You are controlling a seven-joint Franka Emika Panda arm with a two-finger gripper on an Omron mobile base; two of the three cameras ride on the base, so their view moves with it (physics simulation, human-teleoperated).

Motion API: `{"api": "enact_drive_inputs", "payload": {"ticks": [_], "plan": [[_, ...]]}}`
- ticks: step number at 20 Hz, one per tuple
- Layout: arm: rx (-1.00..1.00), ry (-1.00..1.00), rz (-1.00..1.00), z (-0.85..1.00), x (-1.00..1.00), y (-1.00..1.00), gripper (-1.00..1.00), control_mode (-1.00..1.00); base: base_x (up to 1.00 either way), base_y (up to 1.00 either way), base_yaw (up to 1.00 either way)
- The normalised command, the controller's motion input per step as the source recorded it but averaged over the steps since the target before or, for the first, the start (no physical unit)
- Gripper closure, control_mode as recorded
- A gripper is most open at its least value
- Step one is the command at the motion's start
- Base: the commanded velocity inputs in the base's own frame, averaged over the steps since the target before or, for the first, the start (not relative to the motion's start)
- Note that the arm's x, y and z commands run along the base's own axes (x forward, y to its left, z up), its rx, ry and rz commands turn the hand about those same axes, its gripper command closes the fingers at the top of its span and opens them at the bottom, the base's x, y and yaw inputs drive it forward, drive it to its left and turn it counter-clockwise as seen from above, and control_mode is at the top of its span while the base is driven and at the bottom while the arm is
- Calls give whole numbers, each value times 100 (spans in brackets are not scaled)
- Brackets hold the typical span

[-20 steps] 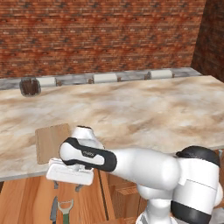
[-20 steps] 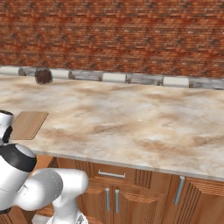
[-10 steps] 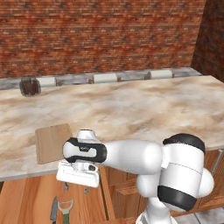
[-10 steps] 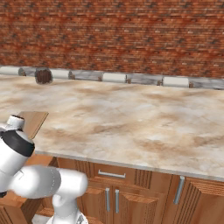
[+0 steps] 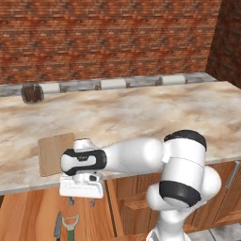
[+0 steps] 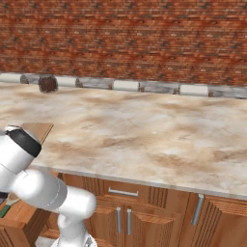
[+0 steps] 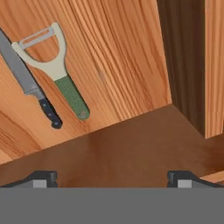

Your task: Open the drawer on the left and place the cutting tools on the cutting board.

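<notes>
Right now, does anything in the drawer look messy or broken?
Nothing stands out. The knife and the green-handled peeler lie side by side, whole, on the floor of the open drawer.

The knife (image 7: pixel 26 83) blade runs off the hand view's left edge.

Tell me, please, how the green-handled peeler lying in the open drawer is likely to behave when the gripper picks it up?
The peeler looks small and rigid, so probably light and stiff. Its rounded green handle seems textured, which should help grip, though a pinch there may let the wider pale head tip down. It lies flat on smooth wood close beside the knife, so a nudge could slide it.
</notes>
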Motion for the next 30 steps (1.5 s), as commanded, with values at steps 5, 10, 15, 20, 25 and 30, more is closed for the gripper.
{"api": "enact_drive_inputs", "payload": {"ticks": [5, 10, 15, 20, 25, 30], "plan": [[-19, -5, 8, -18, 0, 0, -100, -100, 0, 0, 0], [-13, -3, 16, -38, -13, -6, -100, -100, 0, 0, 0], [-2, -8, 13, -36, -31, -20, -100, -100, 0, 0, 0], [6, -2, 3, -8, -15, -3, -100, -100, 0, 0, 0], [11, 0, 0, -19, 0, 0, -100, -100, 0, 0, 0], [12, -2, 0, -36, 0, 0, -100, -100, 0, 0, 0]]}}
